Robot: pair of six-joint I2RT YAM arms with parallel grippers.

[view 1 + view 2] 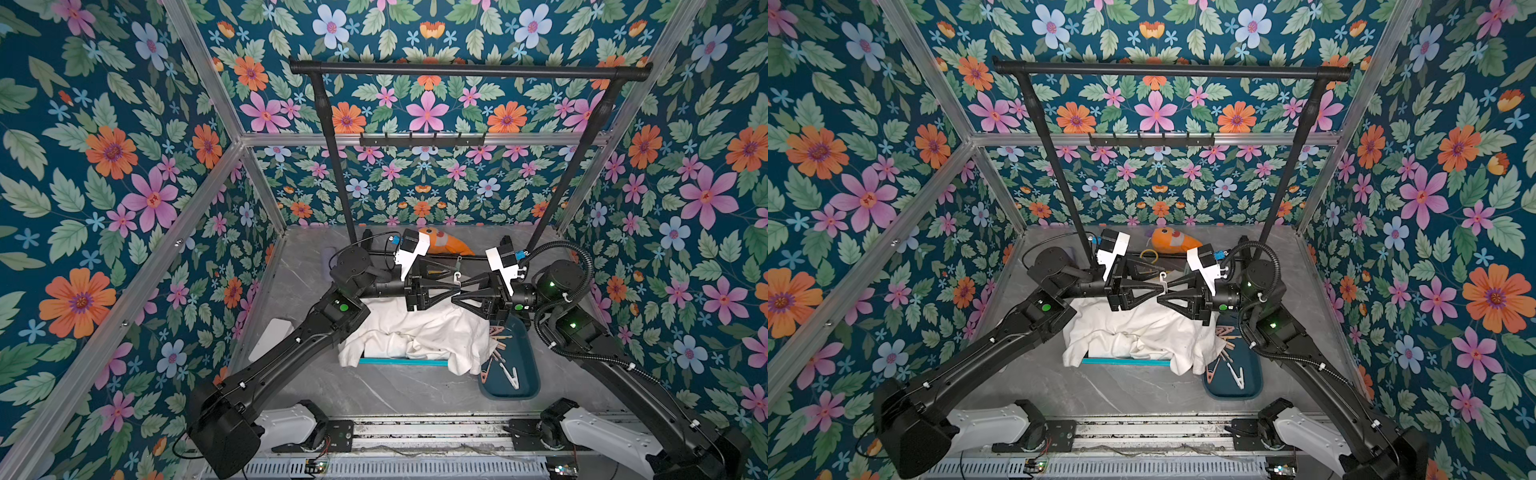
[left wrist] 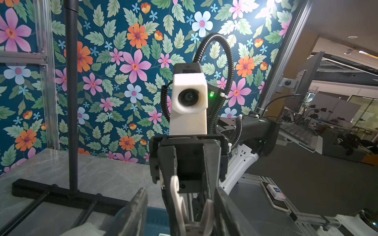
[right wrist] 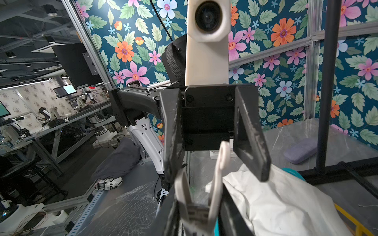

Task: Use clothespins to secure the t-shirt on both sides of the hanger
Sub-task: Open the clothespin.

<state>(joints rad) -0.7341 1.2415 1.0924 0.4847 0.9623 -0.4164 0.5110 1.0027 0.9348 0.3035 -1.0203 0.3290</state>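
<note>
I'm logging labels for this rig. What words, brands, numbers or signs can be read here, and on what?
No text is readable in any view.
Small white box with a blue patch, left wrist view: too blurred to read.
Lit monitor screen, right wrist view: too small to read.

Rack posts (image 1: pixel 340 183) flank rear; t-shirt heap (image 1: pixel 415 332) below; front table (image 1: pixel 374 390) seemingly open.
</note>
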